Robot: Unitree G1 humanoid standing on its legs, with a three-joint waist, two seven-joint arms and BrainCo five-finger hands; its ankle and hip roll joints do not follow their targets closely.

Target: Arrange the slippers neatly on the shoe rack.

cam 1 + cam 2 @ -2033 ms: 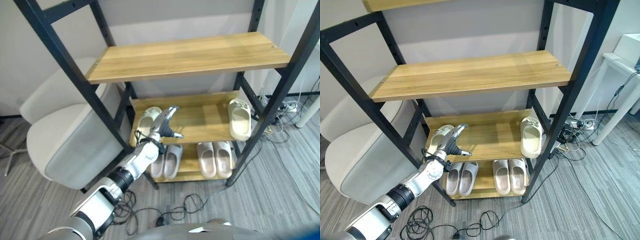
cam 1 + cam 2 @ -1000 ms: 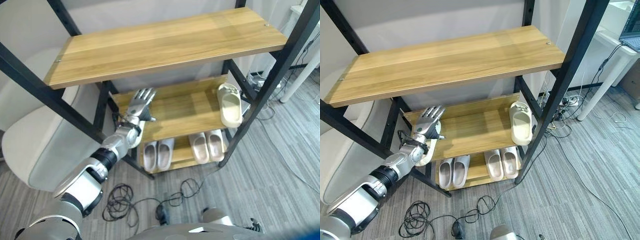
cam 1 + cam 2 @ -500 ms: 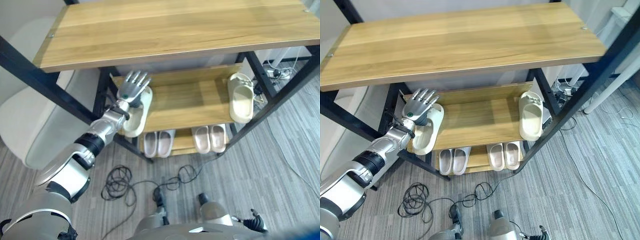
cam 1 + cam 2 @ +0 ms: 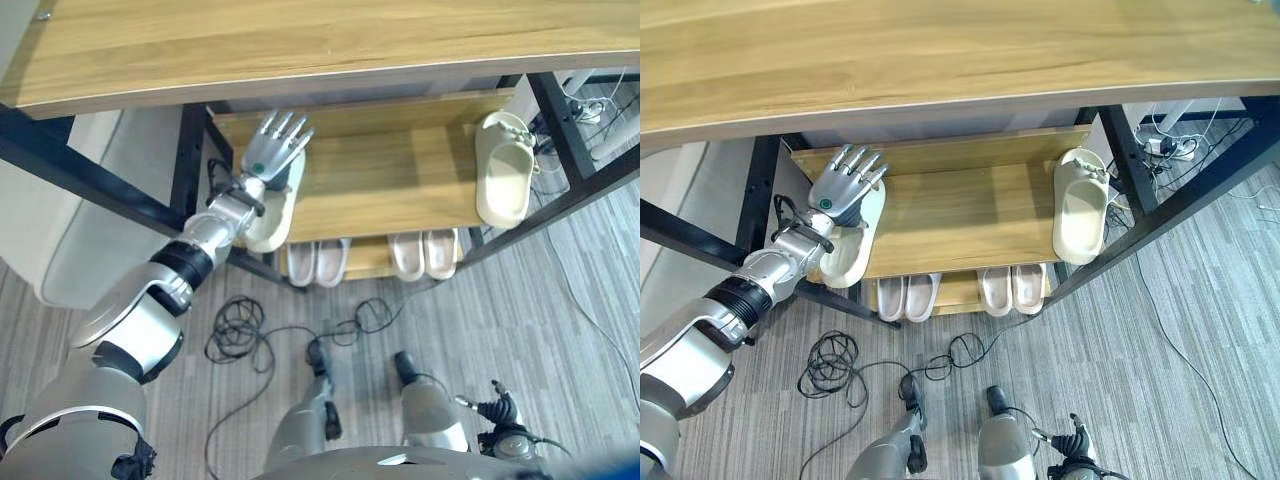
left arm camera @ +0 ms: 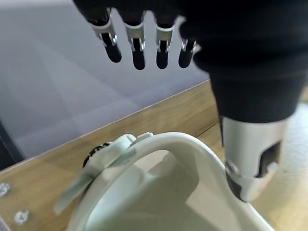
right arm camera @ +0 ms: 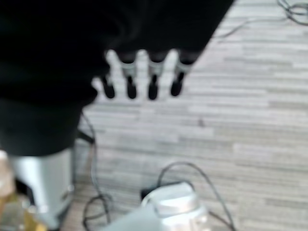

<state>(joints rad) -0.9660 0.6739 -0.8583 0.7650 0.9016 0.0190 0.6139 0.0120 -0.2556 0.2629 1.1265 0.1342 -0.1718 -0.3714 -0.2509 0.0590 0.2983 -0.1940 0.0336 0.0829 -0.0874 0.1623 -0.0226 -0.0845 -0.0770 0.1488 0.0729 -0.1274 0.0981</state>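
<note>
Your left hand (image 4: 272, 152) has its fingers (image 5: 138, 45) spread straight, the slipper (image 5: 159, 192) just below them. Your right hand (image 6: 72, 53) hangs over the floor (image 6: 250, 120), fingers straight and apart.

Silver-grey left arm, black elbow band, left hand (image 4: 272, 148) with dark-tipped silver fingers.

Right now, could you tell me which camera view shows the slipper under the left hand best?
The left wrist view: the slipper shows close up, strap and toe end, beneath the open left hand. Both eye views show it whole but small on the middle shelf, partly covered.
</note>
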